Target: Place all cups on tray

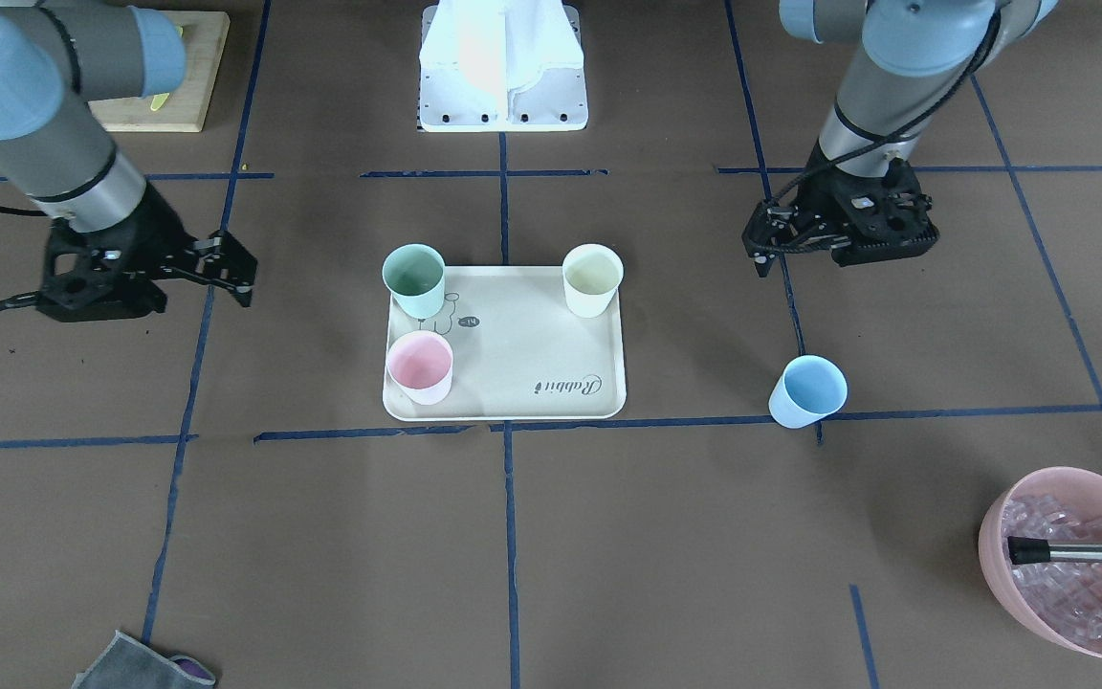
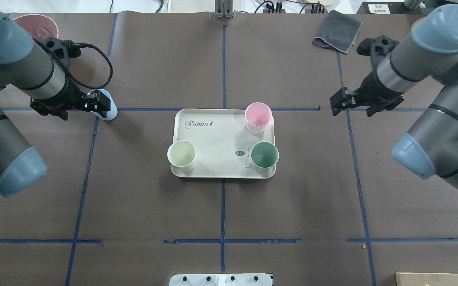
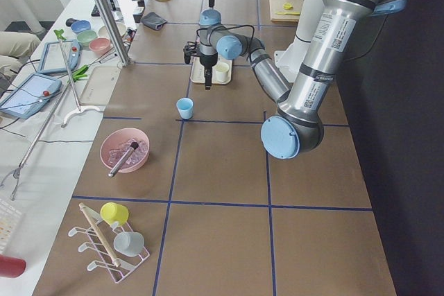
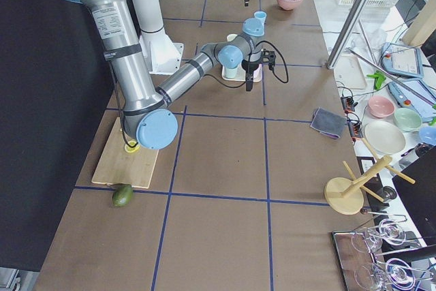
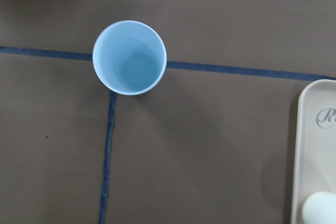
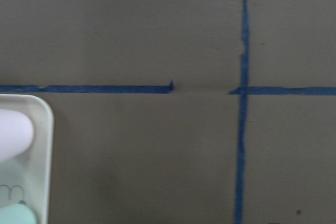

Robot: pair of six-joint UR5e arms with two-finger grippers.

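The cream tray (image 1: 513,354) lies mid-table and also shows in the overhead view (image 2: 217,135). On it stand the mint green cup (image 1: 414,277), the cream-yellow cup (image 1: 592,277) and the pink cup (image 1: 420,366), all upright. The light blue cup (image 1: 807,390) stands upright on the table, off the tray on my left side. My left gripper (image 1: 800,256) hovers above and just beside it, open and empty. The left wrist view looks down into the blue cup (image 5: 129,57). My right gripper (image 2: 352,109) is open and empty, off the tray's pink-cup end.
A pink bowl of ice cubes (image 1: 1072,565) with a metal handle in it sits at the far left corner. A wooden cutting board (image 1: 168,96) lies near my right base. A grey cloth (image 2: 338,35) lies at the far right. Blue tape lines cross the brown table.
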